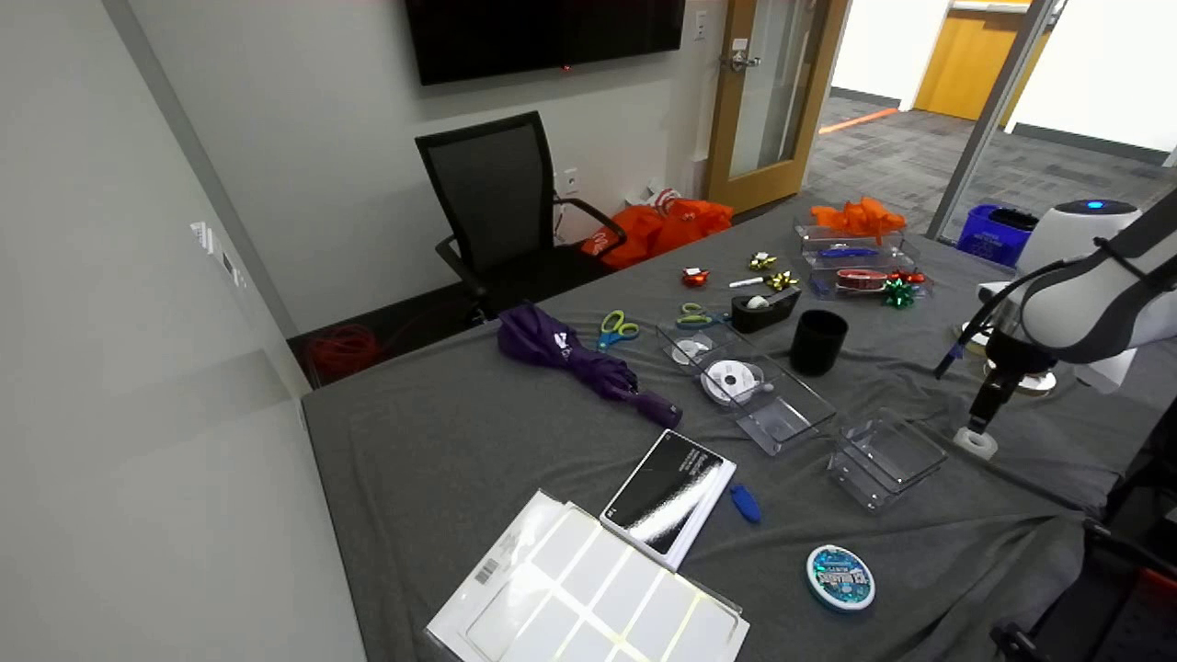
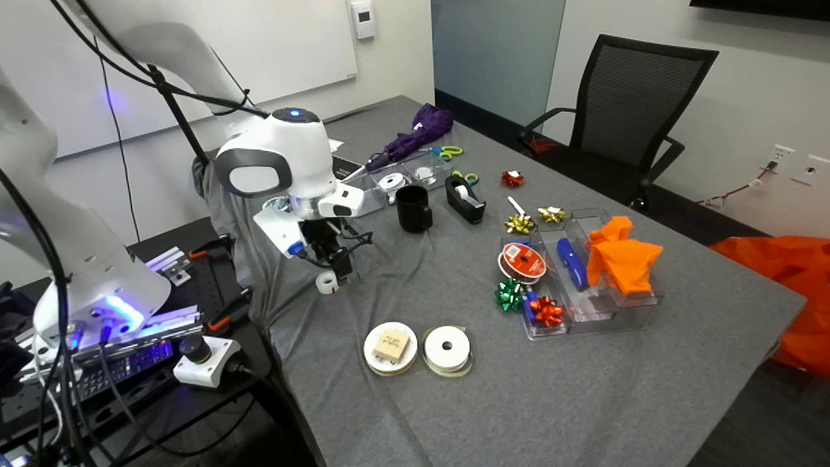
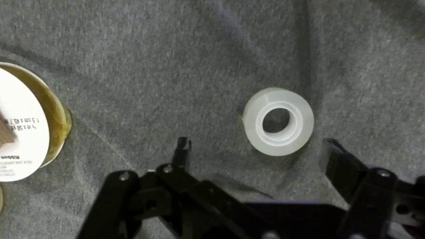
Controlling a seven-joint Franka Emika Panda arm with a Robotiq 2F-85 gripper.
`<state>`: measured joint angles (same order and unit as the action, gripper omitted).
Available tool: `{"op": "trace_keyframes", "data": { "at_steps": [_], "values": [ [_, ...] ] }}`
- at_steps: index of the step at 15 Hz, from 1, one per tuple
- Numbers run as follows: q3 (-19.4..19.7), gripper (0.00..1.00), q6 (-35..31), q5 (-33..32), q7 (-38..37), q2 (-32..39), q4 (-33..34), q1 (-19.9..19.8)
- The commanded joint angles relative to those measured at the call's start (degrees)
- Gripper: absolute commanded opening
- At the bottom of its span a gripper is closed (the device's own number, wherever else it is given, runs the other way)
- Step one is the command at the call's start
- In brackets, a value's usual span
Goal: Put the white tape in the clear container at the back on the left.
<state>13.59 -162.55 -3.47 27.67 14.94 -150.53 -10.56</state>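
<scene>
The white tape [image 3: 279, 145] is a small white ring lying flat on the grey cloth. It shows in both exterior views [image 1: 975, 452] [image 2: 321, 284]. My gripper [image 3: 257, 142] is open and empty, pointing down just above the tape. In the wrist view the tape sits a little ahead of the fingertips, nearer the right finger. The gripper also shows in both exterior views [image 1: 980, 421] [image 2: 342, 267]. A divided clear container [image 1: 777, 421] holds white rolls, also in an exterior view [image 2: 371, 200]. A small clear box [image 1: 890, 452] stands beside the tape; the arm hides it in an exterior view.
A black mug [image 1: 817, 342] and tape dispenser [image 1: 766, 311] stand near the divided container. Two ribbon spools [image 2: 447, 349] lie close to the gripper. Another clear organizer [image 2: 609, 324] holds ribbon and an orange cloth. A purple umbrella [image 1: 588, 363], books [image 1: 667, 492] and round tin [image 1: 840, 577] lie farther along.
</scene>
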Motion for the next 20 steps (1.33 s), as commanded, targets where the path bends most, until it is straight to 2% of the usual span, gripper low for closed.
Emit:
{"op": "trace_keyframes", "data": {
  "at_steps": [1,9,11,15,20],
  "values": [
    [-1.09,1.0,-1.27,-3.42,-1.93,3.06,2.14,-2.4],
    [-2.16,1.0,-0.38,-3.66,-3.04,2.12,1.61,-2.9],
    [-4.41,1.0,0.32,-2.09,-0.26,1.5,0.87,-4.68],
    [-6.29,1.0,0.83,-1.94,0.06,2.01,0.54,-5.74],
    [-3.86,1.0,0.53,-5.97,-2.91,3.46,0.53,-3.82]
  ]
}}
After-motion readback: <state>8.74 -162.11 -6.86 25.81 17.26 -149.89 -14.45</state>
